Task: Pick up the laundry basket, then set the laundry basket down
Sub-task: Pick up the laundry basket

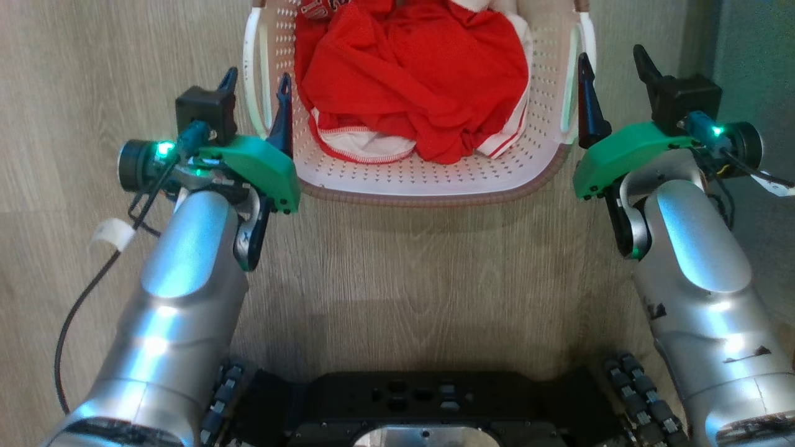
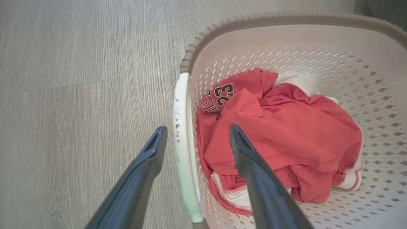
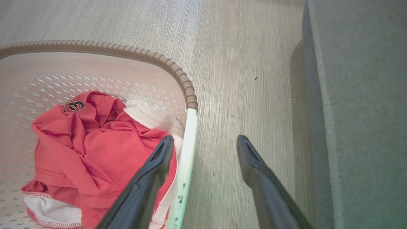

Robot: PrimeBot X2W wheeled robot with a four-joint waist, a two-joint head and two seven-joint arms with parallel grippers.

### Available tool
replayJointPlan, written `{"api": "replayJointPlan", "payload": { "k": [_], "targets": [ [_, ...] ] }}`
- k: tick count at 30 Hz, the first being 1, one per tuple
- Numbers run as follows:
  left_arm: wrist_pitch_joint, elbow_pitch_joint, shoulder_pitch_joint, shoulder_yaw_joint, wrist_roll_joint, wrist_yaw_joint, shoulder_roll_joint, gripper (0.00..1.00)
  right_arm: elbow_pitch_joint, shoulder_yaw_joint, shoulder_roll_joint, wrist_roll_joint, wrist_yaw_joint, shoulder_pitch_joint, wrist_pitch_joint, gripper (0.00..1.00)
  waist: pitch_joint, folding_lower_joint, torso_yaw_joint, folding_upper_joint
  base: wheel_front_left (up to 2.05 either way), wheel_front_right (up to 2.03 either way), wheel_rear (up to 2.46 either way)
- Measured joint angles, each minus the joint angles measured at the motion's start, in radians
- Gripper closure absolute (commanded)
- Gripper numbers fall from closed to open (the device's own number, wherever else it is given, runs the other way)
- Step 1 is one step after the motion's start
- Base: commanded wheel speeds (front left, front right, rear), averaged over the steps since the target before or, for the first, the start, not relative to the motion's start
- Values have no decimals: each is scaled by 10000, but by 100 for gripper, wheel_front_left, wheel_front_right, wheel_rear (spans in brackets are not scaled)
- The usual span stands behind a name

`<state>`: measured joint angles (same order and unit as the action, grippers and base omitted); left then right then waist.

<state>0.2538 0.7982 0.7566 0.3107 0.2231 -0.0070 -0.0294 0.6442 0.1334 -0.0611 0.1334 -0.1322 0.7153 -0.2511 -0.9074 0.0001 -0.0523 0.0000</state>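
You had the small cream-white perforated plastic laundry basket [image 1: 435, 179], with its brown woven-look rim, standing on the pale wood-grain floor [image 1: 397, 267], directly ahead of the robot's dark base [image 1: 422, 403]. Inside the basket lay a crumpled red jersey with white trim [image 1: 422, 81]; the left wrist view showed black numerals on it.

The left gripper [image 1: 257, 79] stood at the basket's left side with its two long dark fingers spread wide. They straddled the white left handle [image 2: 182, 143], one finger outside the basket over the floor and the other inside, above the jersey. No finger pressed on the handle.

The right gripper [image 1: 612, 56] stood at the basket's right side, fingers likewise spread wide. The white right handle [image 3: 187, 149] lay between them, just beside the inner finger, which hung over the basket's interior. The outer finger was over the floor. Whether the inner finger touched the handle could not be told. Neither gripper held anything.

A grey-green fabric-faced object [image 3: 365, 111] stood to the right of the basket, well apart from it.
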Motion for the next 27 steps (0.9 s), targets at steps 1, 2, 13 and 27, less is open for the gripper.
{"api": "replayJointPlan", "payload": {
  "k": [1,2,13,27],
  "targets": [
    [0,92,96,-17,0,6,0,0,0,15,0,0,0,21,0,0,-79,0,-9,0,0,0,0],
    [0,186,192,-31,-4,75,2,0,0,27,0,25,0,35,0,0,-157,0,-19,0,0,0,0],
    [0,892,997,-159,-31,71,27,0,109,245,-27,405,0,423,0,0,-831,0,-177,2,0,0,0],
    [0,1310,1546,389,-4,65,50,0,545,313,-59,633,0,756,0,0,-1168,-1,-324,1,0,0,0]
  ]
}}
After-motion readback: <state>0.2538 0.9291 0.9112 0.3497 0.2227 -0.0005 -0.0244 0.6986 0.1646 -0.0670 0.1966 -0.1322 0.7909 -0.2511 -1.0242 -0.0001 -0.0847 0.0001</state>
